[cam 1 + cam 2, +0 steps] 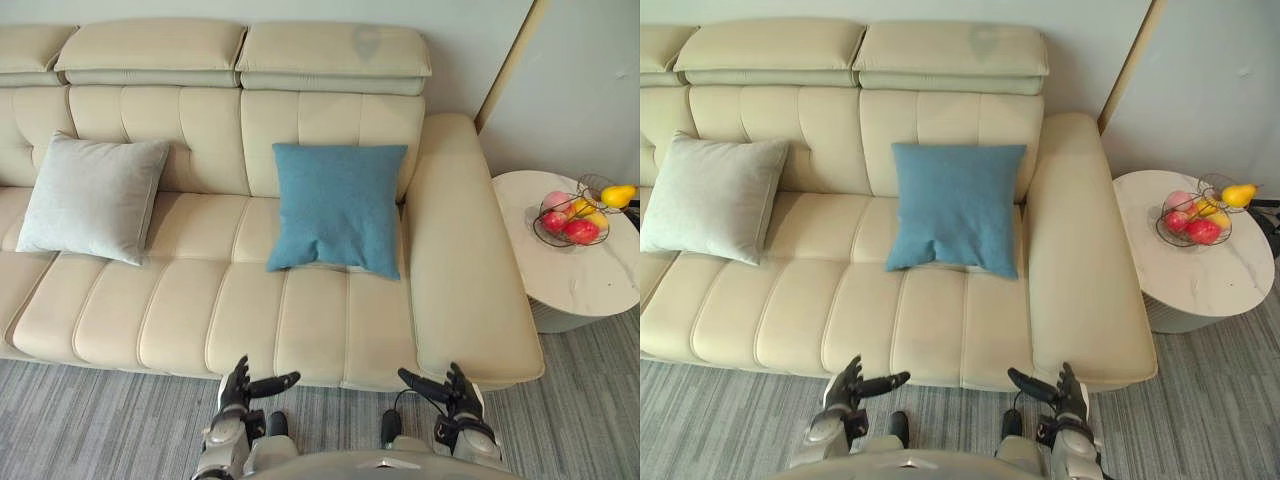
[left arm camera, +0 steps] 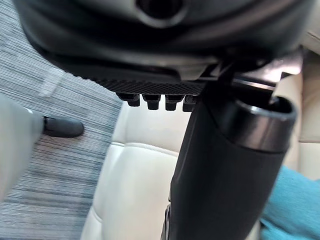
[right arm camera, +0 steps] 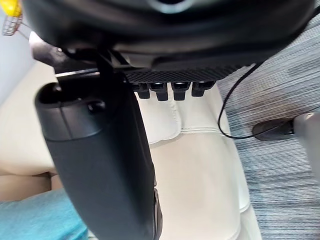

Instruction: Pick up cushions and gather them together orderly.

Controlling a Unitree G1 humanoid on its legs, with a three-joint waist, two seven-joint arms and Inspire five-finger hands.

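A blue cushion [image 1: 337,208] leans upright against the backrest of the cream sofa [image 1: 250,320], towards its right end. A light grey cushion [image 1: 90,196] leans against the backrest further left. My left hand [image 1: 240,384] and right hand [image 1: 447,390] hover low over the floor just in front of the sofa's front edge, both open with fingers straight and thumbs pointing inward, holding nothing. In the left wrist view the blue cushion [image 2: 295,205] shows past the thumb; in the right wrist view the blue cushion [image 3: 40,217] shows too.
A round white side table [image 1: 575,270] stands right of the sofa's armrest [image 1: 460,250], bearing a wire basket of fruit [image 1: 575,218]. Grey striped carpet [image 1: 90,420] covers the floor in front. A wall rises behind the sofa.
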